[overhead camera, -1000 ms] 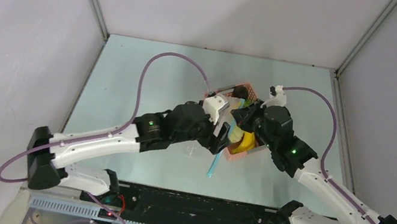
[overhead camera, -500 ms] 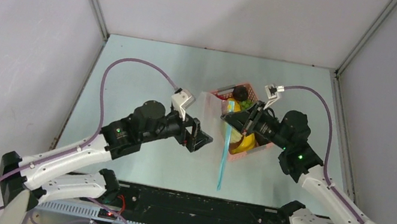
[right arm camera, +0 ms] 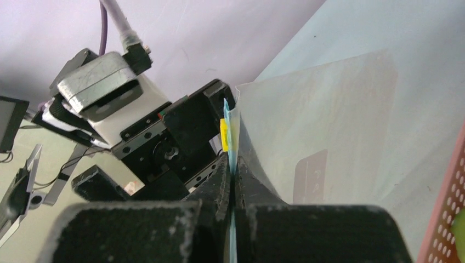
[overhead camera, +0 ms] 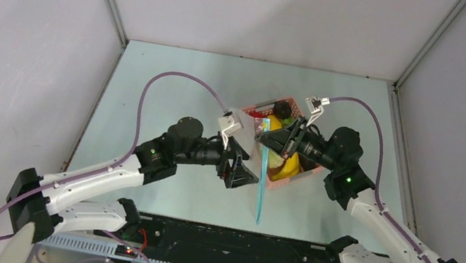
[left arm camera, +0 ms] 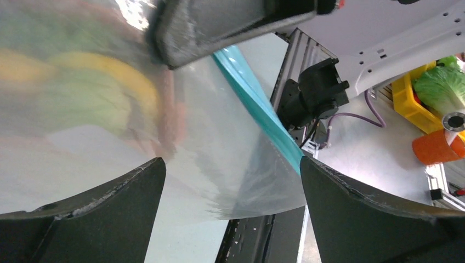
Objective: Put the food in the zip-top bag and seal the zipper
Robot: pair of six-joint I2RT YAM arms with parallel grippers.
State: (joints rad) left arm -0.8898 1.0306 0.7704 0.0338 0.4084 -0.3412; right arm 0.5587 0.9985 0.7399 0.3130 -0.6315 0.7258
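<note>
The clear zip-top bag (right arm camera: 329, 126) hangs edge-on above the table, its pink label (right arm camera: 310, 175) showing. My right gripper (overhead camera: 265, 134) is shut on the top end of the light blue zipper (overhead camera: 261, 186), and the strip is pinched between its fingers (right arm camera: 231, 164). My left gripper (overhead camera: 238, 171) stands wide open just left of the zipper, the bag's lower corner (left arm camera: 263, 181) lying between its fingers without contact. The food sits in the pink basket (overhead camera: 309, 169) behind the bag: a yellow banana (overhead camera: 289, 167), a dark piece (overhead camera: 283, 107) and a red fruit (overhead camera: 260, 116).
The pink basket stands right of centre, under my right arm. Purple cables (overhead camera: 174, 82) loop over the table behind both arms. A black rail (overhead camera: 226, 241) runs along the near edge. Off the table stand a yellow bin (left arm camera: 406, 98) and an orange object (left arm camera: 436, 148).
My left gripper opened fully, let go of the bag and drew back left. It has since come back right, beside the zipper. The right gripper keeps its hold.
</note>
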